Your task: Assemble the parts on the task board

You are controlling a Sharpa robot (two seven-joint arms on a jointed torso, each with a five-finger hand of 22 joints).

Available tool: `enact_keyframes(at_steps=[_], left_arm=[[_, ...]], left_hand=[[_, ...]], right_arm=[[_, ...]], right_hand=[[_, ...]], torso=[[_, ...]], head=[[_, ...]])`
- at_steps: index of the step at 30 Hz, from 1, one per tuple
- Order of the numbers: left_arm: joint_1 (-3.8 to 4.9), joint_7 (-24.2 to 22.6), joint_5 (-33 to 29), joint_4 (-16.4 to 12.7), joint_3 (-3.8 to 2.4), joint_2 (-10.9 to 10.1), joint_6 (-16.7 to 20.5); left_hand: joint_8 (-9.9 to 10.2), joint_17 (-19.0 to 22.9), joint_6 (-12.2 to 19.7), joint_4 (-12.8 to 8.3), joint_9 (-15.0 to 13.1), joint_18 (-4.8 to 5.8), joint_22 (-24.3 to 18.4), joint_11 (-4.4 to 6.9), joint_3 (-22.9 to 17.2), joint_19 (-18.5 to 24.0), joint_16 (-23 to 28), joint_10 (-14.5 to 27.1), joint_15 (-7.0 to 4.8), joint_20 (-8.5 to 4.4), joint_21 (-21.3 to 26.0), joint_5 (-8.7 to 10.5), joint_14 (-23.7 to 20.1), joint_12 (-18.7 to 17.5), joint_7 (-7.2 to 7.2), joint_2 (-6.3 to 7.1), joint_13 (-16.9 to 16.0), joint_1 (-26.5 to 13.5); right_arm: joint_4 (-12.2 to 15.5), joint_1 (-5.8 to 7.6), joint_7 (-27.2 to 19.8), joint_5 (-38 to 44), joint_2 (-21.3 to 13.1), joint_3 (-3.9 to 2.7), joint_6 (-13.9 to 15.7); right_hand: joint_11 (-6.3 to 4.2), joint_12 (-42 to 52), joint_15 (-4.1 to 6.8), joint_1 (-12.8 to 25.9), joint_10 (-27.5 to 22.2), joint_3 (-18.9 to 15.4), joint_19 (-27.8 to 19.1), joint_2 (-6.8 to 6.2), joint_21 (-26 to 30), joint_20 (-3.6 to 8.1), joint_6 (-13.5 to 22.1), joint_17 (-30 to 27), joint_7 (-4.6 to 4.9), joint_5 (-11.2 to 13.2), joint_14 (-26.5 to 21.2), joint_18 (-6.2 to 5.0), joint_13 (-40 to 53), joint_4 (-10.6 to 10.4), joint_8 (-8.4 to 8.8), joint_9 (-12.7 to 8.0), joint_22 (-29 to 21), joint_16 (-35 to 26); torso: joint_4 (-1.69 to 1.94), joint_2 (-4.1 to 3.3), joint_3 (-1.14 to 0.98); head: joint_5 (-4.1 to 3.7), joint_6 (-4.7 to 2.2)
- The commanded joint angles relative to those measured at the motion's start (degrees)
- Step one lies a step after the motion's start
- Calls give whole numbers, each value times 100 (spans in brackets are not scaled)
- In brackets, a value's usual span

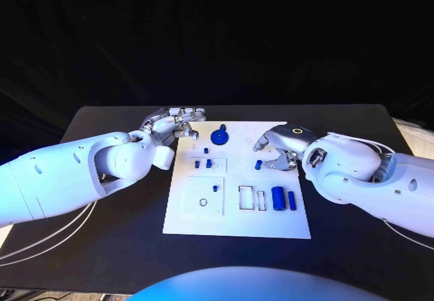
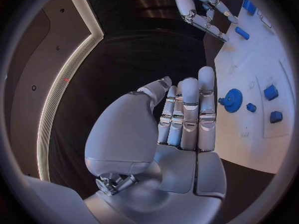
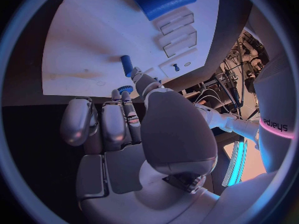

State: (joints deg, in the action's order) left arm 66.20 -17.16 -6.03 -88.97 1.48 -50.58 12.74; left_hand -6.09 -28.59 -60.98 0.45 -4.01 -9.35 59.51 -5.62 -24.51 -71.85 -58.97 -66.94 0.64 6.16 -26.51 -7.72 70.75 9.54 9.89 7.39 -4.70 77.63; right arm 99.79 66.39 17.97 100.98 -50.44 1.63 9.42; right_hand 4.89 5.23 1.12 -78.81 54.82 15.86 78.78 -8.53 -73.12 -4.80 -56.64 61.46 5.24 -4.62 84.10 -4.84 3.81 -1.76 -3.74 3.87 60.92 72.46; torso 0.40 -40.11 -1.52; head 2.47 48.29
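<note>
The white rectangular task board (image 1: 237, 219) lies at the centre of the head view on the black table (image 1: 108, 251); on it are a round blue toothed gear (image 1: 220, 136) at upper centre, small blue pegs (image 1: 204, 163) in the square plate below it, and two blue cylinders (image 1: 278, 197) lying flat at right beside open slots. A short blue peg (image 1: 259, 165) lies right of centre, just beside the fingertips of the right hand (image 1: 282, 150), which hovers over the board's right edge; whether it pinches anything I cannot tell. The left hand (image 1: 174, 123), upper left of the board, holds nothing, fingers slightly curled and close together. Judgement: a peg pick-up is in hand; the next move calls for a precise fingertip closure on the short peg.
</note>
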Motion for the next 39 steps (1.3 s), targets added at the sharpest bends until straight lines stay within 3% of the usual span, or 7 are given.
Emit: enact_keyframes(at_steps=[1, 8, 15, 23, 31, 39], left_arm=[[0, -15, 0, -3, -3, 7, -163], [0, -19, 1, -2, -3, 0, -175], [0, -28, 1, -6, -3, -4, -177], [0, -23, 1, -5, -3, -7, -175], [0, -16, 2, -2, -3, -7, -180], [0, -11, 3, 17, -3, -4, -183]], left_hand=[[-17, 14, 45, -2, 9, -103, -7, 7, 29, 27, 43, 52, 4, 16, 38, -8, -58, 26, -3, -34, 2, 7], [-17, 14, 45, -2, 9, -103, -7, 7, 29, 27, 43, 52, 4, 16, 38, -8, -58, 26, -3, -34, 2, 7], [-17, 14, 45, -2, 9, -103, -7, 7, 29, 27, 43, 52, 4, 16, 38, -8, -58, 26, -3, -34, 2, 7], [-17, 14, 45, -2, 9, -103, -7, 7, 29, 27, 43, 52, 4, 16, 38, -8, -58, 26, -3, -34, 2, 7], [-17, 14, 45, -2, 9, -103, -7, 7, 29, 27, 43, 52, 4, 16, 38, -8, -58, 26, -3, -34, 2, 7], [-20, 24, 50, -7, 9, -103, -13, 5, 39, 29, 47, 57, 6, 18, 45, -7, -66, 32, -2, -34, 2, 10]], right_arm=[[-33, -5, 11, 61, 22, 2, -386], [-75, -17, -80, -22, 65, 13, -614], [-139, -22, -125, -87, 154, 27, -629], [-196, -42, -185, -137, 243, 33, -459], [-240, -56, -185, -150, 295, 35, -282], [-156, -61, -129, -48, 234, 33, 243]], right_hand=[[9, 57, -100, -96, 115, -39, 6, 15, 22, -77, -107, -13, 48, -52, 150, -75, 5, 0, -34, 15, -7, -32], [-25, 223, -98, -138, 450, -15, 10, 81, 24, -114, -289, -30, 122, -96, 145, -90, 2, -1, -36, 15, -9, -41], [-53, 306, -75, -154, 762, 152, 28, 208, 8, -98, -457, -16, 170, -33, 149, -87, -12, -22, -40, 17, 12, -26], [-74, 301, -55, -174, 1090, 486, 53, 362, -15, -80, -679, 9, 202, 57, 153, -82, -14, -54, -62, 31, 41, -1], [-117, 237, -15, -145, 1320, 742, 76, 397, -40, -41, -874, 50, 182, 84, 158, -76, -7, -53, -80, 54, 73, 36], [-175, 215, 43, -276, 1574, 1038, 122, 524, -102, 16, -1066, 147, 161, 144, 177, -61, 15, 87, -136, 103, 163, 110]], torso=[[7, -3, 1], [9, -6, 3], [8, -6, 4], [8, -5, 2], [6, -3, 1], [9, 1, 0]], head=[[-5, -3], [5, 2], [5, 7], [7, 28], [14, 49], [10, 48]])
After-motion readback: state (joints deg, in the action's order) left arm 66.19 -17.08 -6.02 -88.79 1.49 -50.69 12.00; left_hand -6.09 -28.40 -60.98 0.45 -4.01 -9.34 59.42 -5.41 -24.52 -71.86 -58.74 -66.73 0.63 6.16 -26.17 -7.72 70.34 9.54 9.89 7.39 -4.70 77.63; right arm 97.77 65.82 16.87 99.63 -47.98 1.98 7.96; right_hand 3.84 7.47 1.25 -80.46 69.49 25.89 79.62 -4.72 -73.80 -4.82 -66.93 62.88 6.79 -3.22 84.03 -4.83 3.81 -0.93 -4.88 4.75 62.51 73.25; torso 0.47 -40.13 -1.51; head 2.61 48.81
